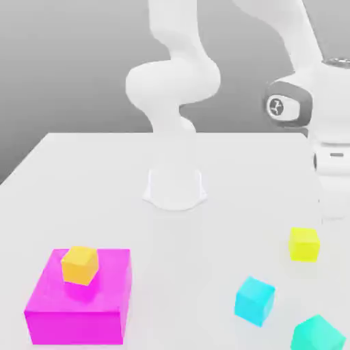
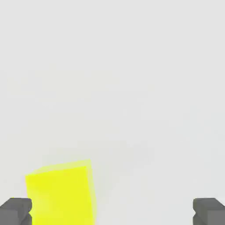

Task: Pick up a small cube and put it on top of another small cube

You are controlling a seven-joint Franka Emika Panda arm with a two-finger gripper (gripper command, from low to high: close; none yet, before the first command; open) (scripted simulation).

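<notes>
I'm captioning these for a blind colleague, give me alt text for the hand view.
A lemon-yellow cube sits on a plain white table, close beside one of the two dark grey fingertips of the open claw. The cube is off-centre, not between the fingertips.

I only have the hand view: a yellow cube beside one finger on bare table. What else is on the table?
Observer: In the exterior view, a cyan cube sits toward the exterior view's left of the lemon-yellow cube, nearer the camera.
Operator: Anything stacked already?
Observer: Yes, an orange-yellow cube rests on a large magenta block.
Operator: More cubes near cyan?
Observer: A teal cube lies on its right in that view, cut by the picture's edge.
</notes>
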